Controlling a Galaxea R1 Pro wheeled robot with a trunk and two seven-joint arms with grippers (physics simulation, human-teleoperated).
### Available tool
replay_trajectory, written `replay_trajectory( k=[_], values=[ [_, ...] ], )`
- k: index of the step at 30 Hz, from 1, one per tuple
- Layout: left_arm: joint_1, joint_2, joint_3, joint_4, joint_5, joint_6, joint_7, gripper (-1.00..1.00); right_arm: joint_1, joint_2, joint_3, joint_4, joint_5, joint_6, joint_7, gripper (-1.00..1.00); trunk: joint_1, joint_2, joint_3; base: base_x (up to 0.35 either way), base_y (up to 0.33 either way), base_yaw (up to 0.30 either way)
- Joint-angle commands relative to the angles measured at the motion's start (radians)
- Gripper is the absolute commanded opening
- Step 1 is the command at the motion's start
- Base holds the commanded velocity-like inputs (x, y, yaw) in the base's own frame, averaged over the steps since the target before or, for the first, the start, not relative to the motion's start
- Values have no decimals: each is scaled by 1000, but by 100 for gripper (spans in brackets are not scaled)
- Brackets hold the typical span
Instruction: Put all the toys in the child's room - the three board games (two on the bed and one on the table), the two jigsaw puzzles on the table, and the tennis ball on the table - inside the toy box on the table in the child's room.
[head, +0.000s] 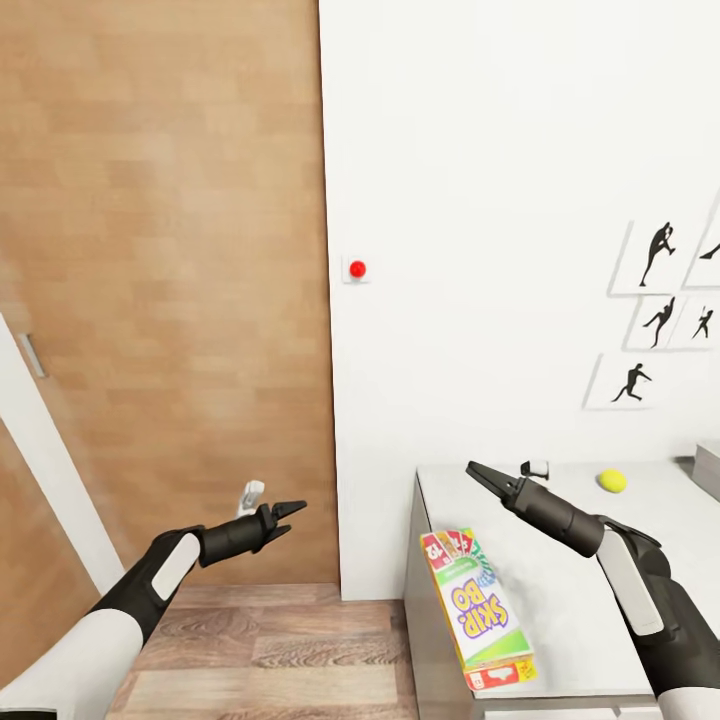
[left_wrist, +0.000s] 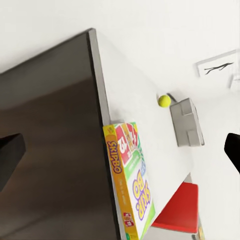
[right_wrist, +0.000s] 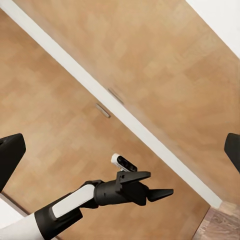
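A Skip-Bo board game (head: 478, 610) (left_wrist: 129, 175) with a yellow, green and pink cover lies flat at the front left corner of the light grey table (head: 570, 540) (left_wrist: 135, 80). Farther back on the table sits the tennis ball (head: 611, 481) (left_wrist: 164, 100). Just beyond it is the grey toy box (head: 708, 470) (left_wrist: 186, 122), cut off by the head view's edge. My right gripper (head: 500, 472) hovers open and empty above the table's back left part. My left gripper (head: 293, 518) (right_wrist: 157, 184) hangs open and empty over the floor, left of the table.
A wooden door (head: 160, 300) fills the left, with a white door edge (head: 50, 450) angled in front. The white wall carries a red button (head: 357, 268) and black silhouette sports pictures (head: 655, 320). Something red (left_wrist: 177, 210) lies beyond the table's front side. Wood-plank floor (head: 270, 650) lies below.
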Motion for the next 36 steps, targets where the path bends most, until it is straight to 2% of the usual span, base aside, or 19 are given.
replay_trajectory(
  k=[1,9,16,24,36],
  values=[
    [-1,1,-5,0,9,5,-5,100,-1,0,0,0,-4,6,0,100,4,-9,-5,0,0,0],
    [-1,2,-10,1,6,9,-94,100,-1,-1,1,0,-2,8,0,100,35,-65,-30,0,0,0],
    [-1,2,-9,19,2,15,-169,100,-1,-3,3,0,2,43,-10,100,62,-114,-52,0,0,0],
    [-1,5,-5,32,1,16,-181,100,-1,-5,-1,0,2,69,-56,100,92,-170,-77,0,0,0],
    [-1,6,-6,33,1,16,-184,100,-1,3,-1,0,2,70,-70,100,138,-254,-115,0,0,0]
  ],
)
